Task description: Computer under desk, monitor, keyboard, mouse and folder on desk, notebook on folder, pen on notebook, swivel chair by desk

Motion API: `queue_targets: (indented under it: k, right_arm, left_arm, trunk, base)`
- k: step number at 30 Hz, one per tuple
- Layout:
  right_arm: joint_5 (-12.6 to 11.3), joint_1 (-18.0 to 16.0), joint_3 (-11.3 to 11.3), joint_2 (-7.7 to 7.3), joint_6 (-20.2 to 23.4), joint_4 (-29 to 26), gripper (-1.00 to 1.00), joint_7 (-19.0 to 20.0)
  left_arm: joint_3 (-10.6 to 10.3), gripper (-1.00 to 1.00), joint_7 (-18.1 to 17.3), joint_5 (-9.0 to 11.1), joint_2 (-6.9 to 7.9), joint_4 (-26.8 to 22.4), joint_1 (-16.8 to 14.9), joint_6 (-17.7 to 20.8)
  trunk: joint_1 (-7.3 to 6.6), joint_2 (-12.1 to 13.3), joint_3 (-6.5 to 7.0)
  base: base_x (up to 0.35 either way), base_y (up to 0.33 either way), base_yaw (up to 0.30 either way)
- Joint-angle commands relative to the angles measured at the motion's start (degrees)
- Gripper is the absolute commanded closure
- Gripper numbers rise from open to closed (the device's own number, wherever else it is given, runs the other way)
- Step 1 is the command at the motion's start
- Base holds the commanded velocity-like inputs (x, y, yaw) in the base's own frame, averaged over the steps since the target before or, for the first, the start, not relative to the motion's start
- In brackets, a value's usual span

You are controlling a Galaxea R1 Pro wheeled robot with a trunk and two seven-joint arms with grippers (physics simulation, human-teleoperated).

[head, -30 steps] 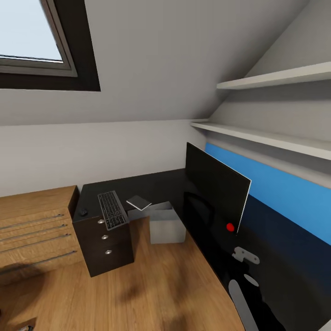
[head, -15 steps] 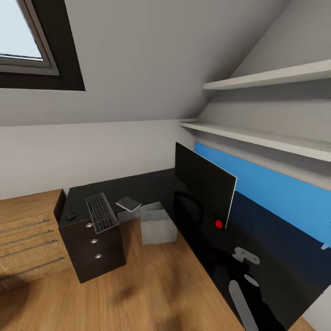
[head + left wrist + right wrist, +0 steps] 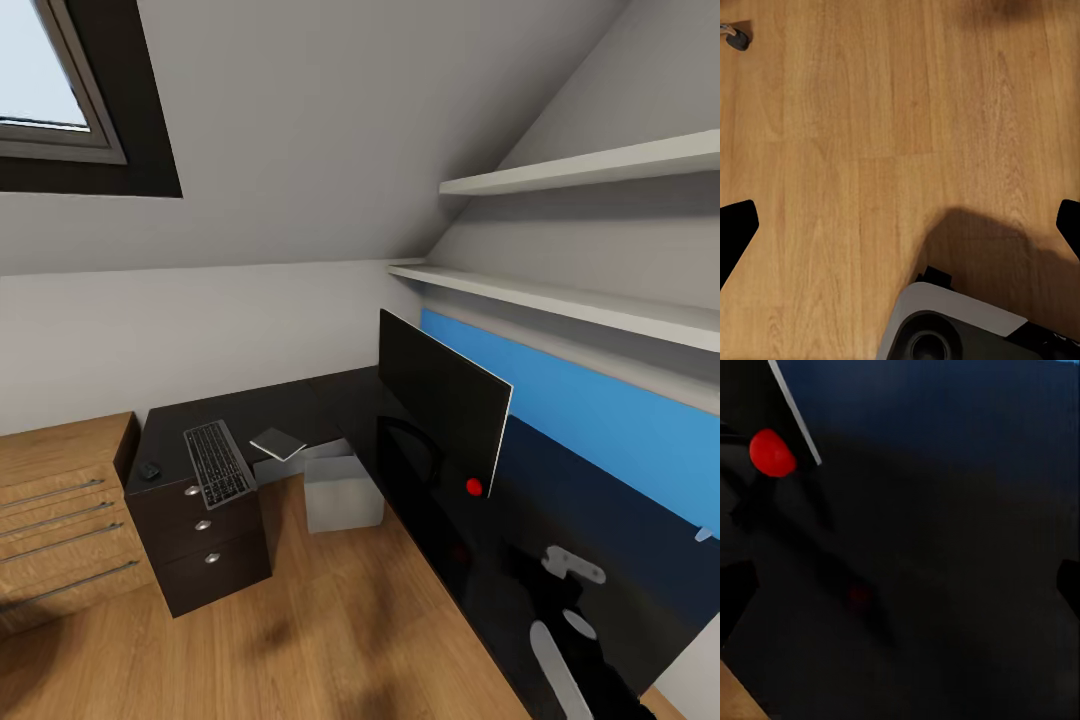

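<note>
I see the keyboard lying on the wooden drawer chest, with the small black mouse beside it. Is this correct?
Not quite. The head view shows the keyboard lying on the black desk, above its drawers with round silver knobs, not on the wooden drawer chest. The rest holds: the small black mouse lies beside the keyboard, on the same desk top.

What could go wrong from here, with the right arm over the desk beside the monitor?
The right gripper hovers over the desk close to the monitor; a sideways swing could clip the screen's edge. The keyboard overhangs the drawer-side edge and might be knocked off.
</note>
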Motion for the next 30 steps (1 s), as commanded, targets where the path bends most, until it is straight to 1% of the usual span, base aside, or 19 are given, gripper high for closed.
queue_targets:
  k: [1, 2, 3, 4, 7, 8, 10, 11, 12, 14, 15, 17, 18, 23, 27, 30]
  right_arm:
    - [-0.3, -0.5, 0.0, -0.73, 0.0, 1.1, -1.0, -0.3]
    - [-0.3, -2.5, -0.1, -2.03, -0.4, 4.2, -1.0, -0.3]
    - [-0.3, -4.1, -0.2, -2.65, -0.7, 6.2, -1.0, -0.3]
    - [-0.3, -10.4, -0.4, -4.08, -2.6, 15.0, -1.0, -0.3]
    - [-0.1, -21.3, -0.5, -6.04, -7.6, 32.0, -1.0, -0.2]
    - [0.0, -27.5, -0.5, -7.0, -11.7, 41.9, -1.0, -0.1]
    - [0.0, -32.6, -0.5, -7.62, -15.8, 49.1, -1.0, 0.2]
    - [0.1, -36.0, -0.4, -8.03, -19.3, 53.7, -1.0, 0.4]
    - [0.0, -38.3, -0.4, -8.28, -21.7, 56.6, -1.0, 0.6]
    - [0.0, -40.2, -0.4, -8.43, -23.7, 59.4, -1.0, 1.0]
    - [-0.1, -40.6, -0.4, -8.44, -24.1, 60.1, -1.0, 1.2]
    - [-0.3, -41.7, -0.5, -8.1, -25.6, 63.3, -1.0, 2.7]
    - [-0.7, -42.0, -0.6, -7.99, -25.9, 64.7, -1.0, 3.4]
    - [-2.3, -42.2, -0.7, -7.99, -25.9, 65.5, -1.0, 3.7]
    - [-2.8, -42.2, -0.7, -8.09, -26.0, 65.7, -1.0, 3.8]
    - [-3.0, -42.2, -0.7, -8.16, -26.0, 65.8, -1.0, 3.9]
  left_arm:
    - [-0.5, -1.0, 0.4, 0.5, 0.08, -0.1, 0.0, -0.2]
    - [-0.5, -1.0, 0.4, 0.5, 0.08, -0.1, 0.0, -0.2]
    - [-0.5, -1.0, 0.4, 0.5, 0.08, -0.1, 0.0, -0.2]
    - [-0.5, -1.0, 0.4, 0.5, 0.08, -0.1, 0.0, -0.2]
    - [-0.5, -1.0, 0.4, 0.5, 0.09, -0.1, 0.0, -0.2]
    - [-0.5, -1.0, 0.4, 0.4, 0.12, -0.1, 0.0, -0.2]
    - [-0.5, -1.0, 0.4, 0.4, 0.14, -0.1, 0.0, -0.2]
    - [-0.5, -1.0, 0.4, 0.4, 0.15, -0.1, 0.0, -0.2]
    - [-0.5, -1.0, 0.4, 0.4, 0.15, -0.1, 0.0, -0.2]
    - [-0.5, -1.0, 0.4, 0.4, 0.16, -0.1, 0.0, -0.2]
    - [-0.5, -1.0, 0.4, 0.4, 0.16, -0.1, 0.0, -0.2]
    - [-0.5, -1.0, 0.4, 0.4, 0.16, -0.1, 0.0, -0.2]
    - [-0.5, -1.0, 0.4, 0.4, 0.16, -0.1, 0.0, -0.2]
    - [-0.5, -1.0, 0.4, 0.3, 0.16, -0.1, 0.0, -0.2]
    - [-0.5, -1.0, 0.4, 0.3, 0.17, -0.1, 0.0, -0.2]
    - [-0.5, -1.0, 0.4, 0.3, 0.17, -0.1, 0.0, -0.2]
  trunk:
    - [0.02, -0.1, -0.09]
    - [0.02, -0.1, -0.09]
    - [0.02, -0.1, -0.09]
    - [0.02, -0.1, -0.09]
    - [0.02, -0.1, -0.09]
    - [0.02, -0.1, -0.09]
    - [0.02, -0.1, -0.09]
    - [0.02, -0.1, -0.09]
    - [0.02, -0.1, -0.09]
    - [0.02, -0.1, -0.09]
    - [0.02, -0.1, -0.09]
    - [0.02, -0.1, -0.09]
    - [0.02, -0.1, -0.09]
    - [0.02, -0.1, -0.09]
    - [0.02, -0.1, -0.09]
    - [0.02, -0.1, -0.09]
  base:
    - [0.0, 0.0, -0.003]
    - [0.0, 0.0, -0.002]
    - [0.0, 0.0, -0.001]
    - [0.0, 0.0, 0.0]
    - [0.0, 0.0, 0.0]
    - [0.0, 0.0, 0.0]
    - [0.0, 0.0, 0.0]
    - [0.0, 0.0, 0.0]
    - [0.027, 0.0, 0.0]
    - [0.105, 0.0, 0.0]
    - [0.183, 0.0, 0.0]
    - [0.263, 0.0, 0.0]
    - [0.171, 0.0, 0.0]
    - [0.073, 0.0, 0.0]
    - [0.068, 0.0, 0.0]
    - [0.194, 0.0, 0.0]
